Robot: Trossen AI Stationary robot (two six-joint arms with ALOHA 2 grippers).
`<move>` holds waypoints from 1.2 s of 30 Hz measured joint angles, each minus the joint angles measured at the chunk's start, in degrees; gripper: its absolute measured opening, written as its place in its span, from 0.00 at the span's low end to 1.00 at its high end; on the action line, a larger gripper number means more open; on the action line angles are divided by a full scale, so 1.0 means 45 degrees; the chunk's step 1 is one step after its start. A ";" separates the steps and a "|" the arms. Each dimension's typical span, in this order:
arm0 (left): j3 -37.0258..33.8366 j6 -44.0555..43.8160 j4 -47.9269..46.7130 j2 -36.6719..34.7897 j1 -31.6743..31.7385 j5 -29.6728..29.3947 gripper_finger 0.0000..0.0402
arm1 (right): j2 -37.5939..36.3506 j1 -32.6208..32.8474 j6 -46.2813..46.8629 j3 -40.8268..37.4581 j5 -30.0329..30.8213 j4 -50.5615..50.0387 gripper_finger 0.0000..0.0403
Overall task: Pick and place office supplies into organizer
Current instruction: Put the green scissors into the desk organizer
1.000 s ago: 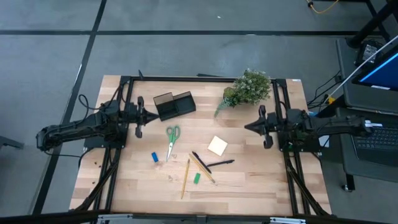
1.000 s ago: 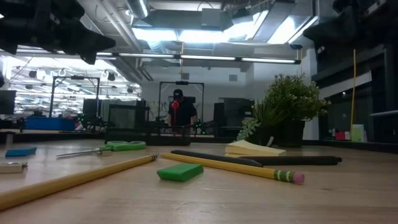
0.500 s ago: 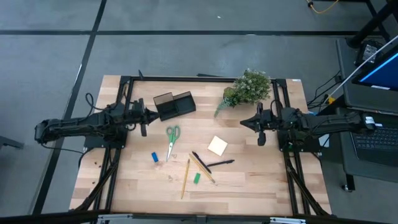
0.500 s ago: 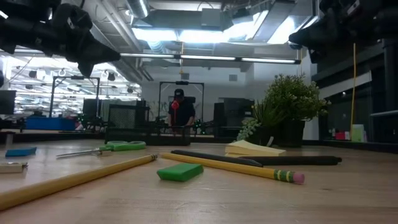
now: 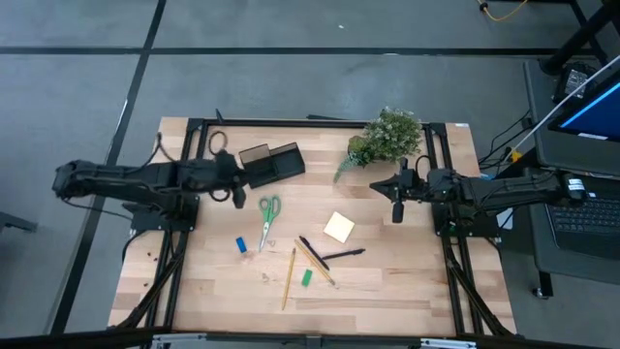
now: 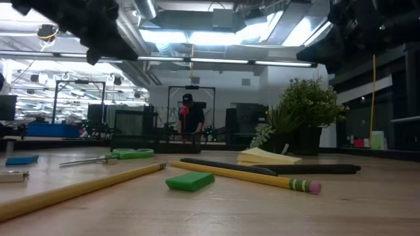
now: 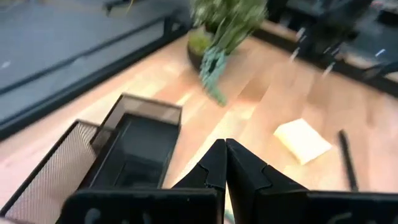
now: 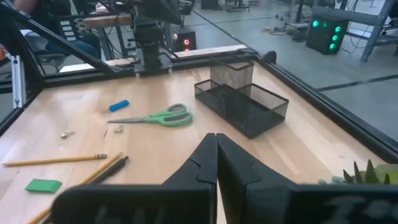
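The black mesh organizer (image 5: 271,163) stands at the table's far left-middle. The green-handled scissors (image 5: 268,218), a blue block (image 5: 241,244), a green block (image 5: 306,277), yellow pencils (image 5: 289,276), a black pen (image 5: 341,255) and a pale yellow sticky-note pad (image 5: 338,227) all lie flat on the wood. My left gripper (image 5: 238,184) hovers shut just left of the organizer (image 7: 124,149), above the table. At the right, below the plant, my right gripper (image 5: 393,197) hovers shut, pointing toward the scissors (image 8: 155,117) and organizer (image 8: 242,99). Neither holds anything.
A leafy plant (image 5: 387,136) in a pot stands at the far right of the table. A black frame rail (image 5: 310,122) runs along the far edge. Bare wood lies along the near edge (image 5: 368,305). A person (image 6: 189,115) stands far behind the table.
My left gripper has swung toward the organizer, rolling at the wrist, and stays shut. My right gripper has crept a little toward the table's middle and stays shut. The supplies have not moved.
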 joint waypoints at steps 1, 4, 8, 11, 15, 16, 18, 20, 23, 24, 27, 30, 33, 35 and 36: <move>0.0395 -0.0208 -0.0444 0.0434 -0.0150 -0.0135 0.00 | 0.0000 0.0000 -0.0023 0.0000 0.0000 -0.0014 0.02; 0.1441 -0.0997 -0.1670 0.1701 -0.0580 -0.0629 0.00 | 0.0000 0.0000 -0.0391 -0.0004 0.0006 -0.0167 0.02; 0.2835 -0.2308 -0.3133 0.3257 -0.1182 -0.1376 0.00 | -0.0001 0.0000 -0.1428 -0.0005 0.0041 -0.0258 0.02; 0.3841 -0.3368 -0.4165 0.4385 -0.1736 -0.1708 0.00 | -0.0005 0.0000 -0.1646 -0.0005 0.0039 -0.0274 0.02; 0.4982 -0.3964 -0.4926 0.5689 -0.2616 -0.1805 0.00 | -0.0005 0.0000 -0.1716 -0.0005 0.0039 -0.0286 0.02; 0.5193 -0.4082 -0.5024 0.5958 -0.2845 -0.1843 0.00 | -0.0005 0.0000 -0.1774 -0.0005 0.0039 -0.0291 0.02; 0.5554 -0.4601 -0.5341 0.6379 -0.3297 -0.1856 0.00 | -0.0010 0.0000 -0.1999 -0.0005 0.0036 -0.0291 0.02; 0.5786 -0.5502 -0.5566 0.6745 -0.3755 -0.2122 0.00 | -0.0029 0.0000 -0.2040 -0.0005 0.0034 -0.0301 0.02; 0.5812 -0.6855 -0.5878 0.7145 -0.4369 -0.2467 0.00 | -0.0034 0.0000 -0.2033 -0.0010 0.0034 -0.0306 0.02; 0.5812 -0.7383 -0.5991 0.7275 -0.4529 -0.2595 0.00 | -0.0034 0.0000 -0.2011 -0.0010 0.0029 -0.0301 0.02; 0.5812 -0.9239 -0.6420 0.7707 -0.4828 -0.3251 0.00 | -0.0034 0.0000 -0.1986 -0.0010 0.0024 -0.0323 0.02; 0.5812 -0.9896 -0.6439 0.8136 -0.4681 -0.3350 0.00 | -0.0034 -0.0002 -0.1980 -0.0010 0.0019 -0.0382 0.02; 0.5812 -0.9959 -0.6428 0.8479 -0.4270 -0.2858 0.01 | -0.0034 0.0000 -0.1956 -0.0019 -0.0008 -0.0467 0.02; 0.5812 -1.0046 -0.6424 0.8644 -0.3945 -0.2332 0.01 | -0.0034 0.0005 -0.1737 -0.0015 -0.0010 -0.0515 0.02; 0.5812 -1.0037 -0.6426 0.8722 -0.3791 -0.2076 0.01 | -0.0034 0.0005 -0.1641 -0.0019 -0.0005 -0.0569 0.02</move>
